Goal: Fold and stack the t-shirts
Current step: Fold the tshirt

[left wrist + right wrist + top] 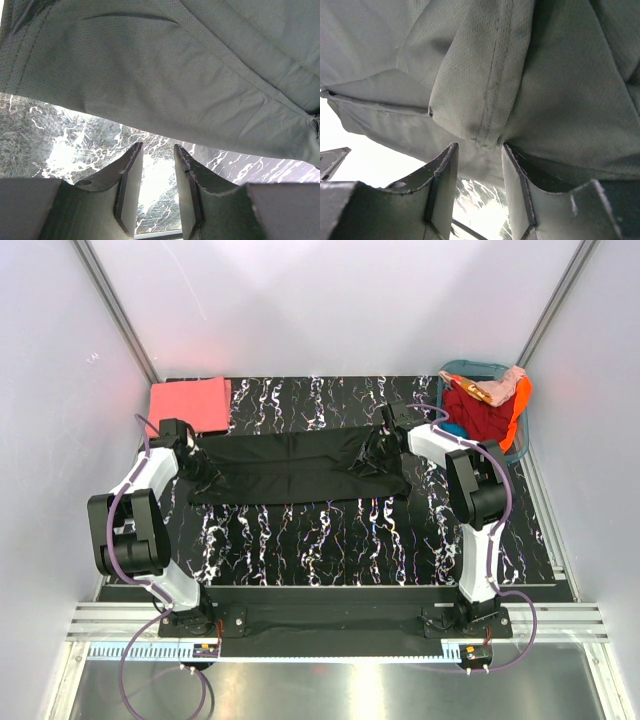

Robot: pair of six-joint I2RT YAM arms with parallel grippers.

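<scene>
The left gripper has its 2 fingers apart, with nothing between them; through the gap shows the black, white-veined table. Just beyond the tips hangs the edge of the black shirt, raised a little off the table, so that light comes in under it. It looks grey-green this close and shows a fine mesh weave.

The right gripper also has its jaws apart. A bunched fold of the same shirt, with a double-stitched seam running down it, comes right to the opening between the fingers. The cloth reaches the tips, but it is not pinched: the gap below it is bare, with the table showing through.

From above, the black shirt lies as a long band across the middle of the table, from one gripper to the other. The left gripper is at its left end and the right gripper at its right end, where the cloth is gathered into folds.

The coral-pink shirt lies folded flat at the far left corner, right next to the black one. At the far right corner stands a teal basket heaped with red and orange clothes.
</scene>
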